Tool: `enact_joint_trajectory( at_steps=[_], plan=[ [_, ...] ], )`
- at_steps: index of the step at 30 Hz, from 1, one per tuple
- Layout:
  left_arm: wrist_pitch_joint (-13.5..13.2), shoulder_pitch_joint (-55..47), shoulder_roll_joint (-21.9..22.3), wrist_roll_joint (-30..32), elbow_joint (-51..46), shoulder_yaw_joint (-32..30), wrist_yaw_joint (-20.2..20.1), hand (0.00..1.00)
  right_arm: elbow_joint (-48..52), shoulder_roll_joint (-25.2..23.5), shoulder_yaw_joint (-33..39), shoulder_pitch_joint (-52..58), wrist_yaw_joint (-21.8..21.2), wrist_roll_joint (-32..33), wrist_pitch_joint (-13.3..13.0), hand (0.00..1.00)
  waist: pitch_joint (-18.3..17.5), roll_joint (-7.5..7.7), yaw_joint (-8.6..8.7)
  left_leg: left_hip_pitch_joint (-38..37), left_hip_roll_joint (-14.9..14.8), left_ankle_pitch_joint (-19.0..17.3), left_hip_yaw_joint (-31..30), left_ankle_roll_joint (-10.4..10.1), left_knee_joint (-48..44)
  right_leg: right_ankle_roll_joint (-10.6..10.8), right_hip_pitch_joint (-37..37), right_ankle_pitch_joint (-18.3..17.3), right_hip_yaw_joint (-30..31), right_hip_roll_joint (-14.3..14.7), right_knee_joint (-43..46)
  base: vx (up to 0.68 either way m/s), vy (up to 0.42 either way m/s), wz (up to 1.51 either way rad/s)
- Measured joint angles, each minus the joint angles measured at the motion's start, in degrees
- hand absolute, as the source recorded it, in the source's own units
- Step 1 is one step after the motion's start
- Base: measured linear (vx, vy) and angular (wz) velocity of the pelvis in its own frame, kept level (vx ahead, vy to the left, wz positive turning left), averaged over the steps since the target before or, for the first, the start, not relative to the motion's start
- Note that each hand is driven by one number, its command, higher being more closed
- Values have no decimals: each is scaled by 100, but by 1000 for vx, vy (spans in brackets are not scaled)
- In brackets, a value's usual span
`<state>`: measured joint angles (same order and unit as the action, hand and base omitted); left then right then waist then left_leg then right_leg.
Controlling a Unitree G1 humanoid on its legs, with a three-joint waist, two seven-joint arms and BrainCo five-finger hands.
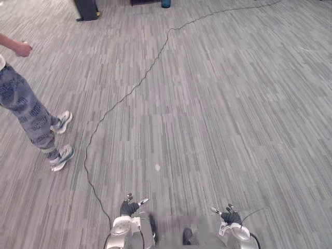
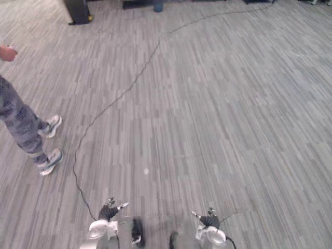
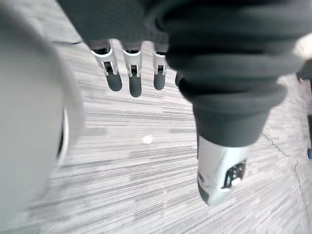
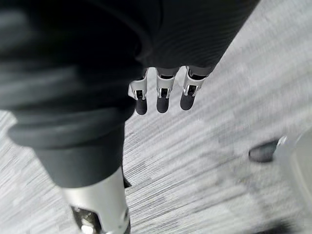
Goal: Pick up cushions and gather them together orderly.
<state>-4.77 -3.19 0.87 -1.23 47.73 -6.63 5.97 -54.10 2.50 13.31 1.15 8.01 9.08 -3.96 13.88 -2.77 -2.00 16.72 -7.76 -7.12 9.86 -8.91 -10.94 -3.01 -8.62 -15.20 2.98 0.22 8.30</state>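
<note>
My left hand (image 1: 129,206) hangs low at the bottom of the left eye view, over grey striped carpet (image 1: 207,114). In the left wrist view its fingers (image 3: 131,78) are straight and hold nothing, with the thumb (image 3: 219,170) apart from them. My right hand (image 1: 230,215) hangs level with it on the other side. The right wrist view shows its fingers (image 4: 163,95) relaxed and empty above the carpet.
A person (image 1: 28,111) in patterned trousers and pale sneakers stands at the left, an arm held out. A dark stand (image 1: 86,9) and a blue object (image 1: 165,3) sit at the far edge. A small white speck (image 1: 157,167) lies on the carpet ahead.
</note>
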Motion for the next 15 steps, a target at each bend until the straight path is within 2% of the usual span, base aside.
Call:
enact_joint_trajectory(
  at_steps=[1, 2, 3, 4, 5, 6, 7, 8, 9, 10, 11, 13, 15],
  plan=[
    [-1, -6, -44, -15, 40, -4, 5, 0, -146, 10, 2, 40, 18, 2, 6, 0, -26, 23, -42, 33, 45, 443, -114, 105, -173, 84, -194, -267, 169, -104, 21, 631, 408, -71],
    [1, -30, -109, -12, 86, -3, 6, 0, -176, -38, 0, 117, 41, -2, 6, 0, -148, 151, -53, 5, 233, 651, -111, 260, -297, 127, -231, -452, 318, -305, 147, 568, 344, -59],
    [0, -37, -189, -11, 140, -2, 3, 0, -202, -68, 1, 190, 31, -3, 4, 0, -228, 272, -52, 21, 366, 626, -100, 324, -397, 114, -142, -507, 416, -434, 357, 727, 360, -56],
    [11, -38, -279, -10, 163, -9, 0, 0, -197, -95, 1, 241, 29, -4, -3, 0, -334, 446, -30, -2, 529, 456, 19, 626, -529, 177, 214, -508, 591, -578, 1112, 612, 257, -51],
    [7, -33, -323, -12, 218, -10, 0, 0, -206, -117, 3, 249, 28, -6, 0, 0, -348, 526, -33, -62, 578, 366, 145, 698, -585, 436, 431, -475, 668, -627, 1610, 715, 296, -62],
    [8, -18, -419, -14, 279, -1, 4, 0, -212, -169, 2, 239, 23, -10, 0, 0, -295, 657, -5, -331, 666, 122, 361, 793, -669, 948, 845, -227, 785, -717, 2754, 453, 181, -47],
    [11, -5, -472, -17, 307, 34, 8, 0, -212, -191, -5, 240, 11, -10, 1, 0, -270, 701, 32, -541, 712, -35, 432, 856, -683, 1371, 1094, 98, 815, -753, 3412, 556, 214, -56],
    [42, -2, -552, -23, 464, 192, 12, 0, -210, -232, -61, 240, -30, -9, -1, 0, -225, 683, 119, -1018, 724, -327, 544, 909, -685, 1624, 1425, 403, 691, -811, 4524, 428, 155, -47],
    [53, -16, -563, -22, 495, 246, 15, 0, -162, -234, -61, 232, -61, -10, -11, 0, -204, 659, 141, -1265, 719, -402, 599, 941, -634, 1463, 1587, 334, 506, -871, 4883, 615, 195, -64],
    [60, -36, -551, -23, 531, 350, 18, 0, -60, -170, -89, 210, -88, -19, -26, 0, -147, 564, 162, -1774, 671, -505, 712, 974, -385, 1090, 1871, 171, 64, -953, 5288, 583, 170, -74],
    [62, -33, -522, -31, 533, 429, 16, 0, -53, -74, -142, 173, -98, -17, -70, 0, -80, 399, 173, -2295, 575, -560, 847, 961, -17, 767, 2170, -33, -448, -914, 5290, 482, 139, -70],
    [60, -23, -522, -66, 544, 462, 14, 0, -53, -9, -210, 80, -119, -15, -100, 0, -44, 333, 228, -2782, 448, -559, 999, 961, 329, 563, 2534, -290, -1079, -796, 4690, 496, 67, -46],
    [62, 49, -529, -71, 614, 517, 3, 0, -5, -13, -223, 52, -141, -5, -149, 0, -40, 335, 306, -3024, 360, -559, 1104, 960, 437, 493, 2907, -281, -1476, -671, 3615, 599, -26, -22]
  ],
)
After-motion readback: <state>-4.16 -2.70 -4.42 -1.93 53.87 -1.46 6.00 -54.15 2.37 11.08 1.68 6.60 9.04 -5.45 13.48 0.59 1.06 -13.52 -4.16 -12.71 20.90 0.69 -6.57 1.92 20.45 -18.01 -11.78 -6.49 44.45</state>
